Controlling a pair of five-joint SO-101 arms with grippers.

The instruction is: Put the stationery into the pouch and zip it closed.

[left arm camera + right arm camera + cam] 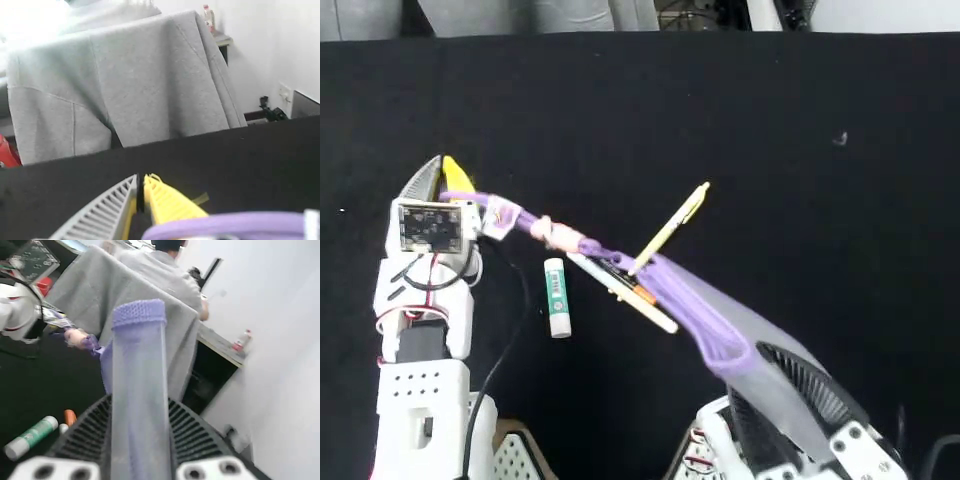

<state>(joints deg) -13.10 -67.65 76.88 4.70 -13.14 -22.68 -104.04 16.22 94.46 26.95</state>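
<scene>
Between left pincer [442,168] and right pincer [748,358] stretches the clamped pouch [682,296].

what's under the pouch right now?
A white-orange pen lies on the table under the raised pouch, partly covered. The yellow pen disappears at the pouch: under or inside, can't tell. The glue stick lies beside, uncovered.

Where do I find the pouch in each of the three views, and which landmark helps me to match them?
High view: the pouch runs diagonally from left of centre toward the lower right.
Left wrist view: the pouch is a purple band beside the yellow jaw of the left gripper.
Right wrist view: the pouch stands between the jaws of the right gripper.
Shared landmark: the grey cloth behind the table.
</scene>
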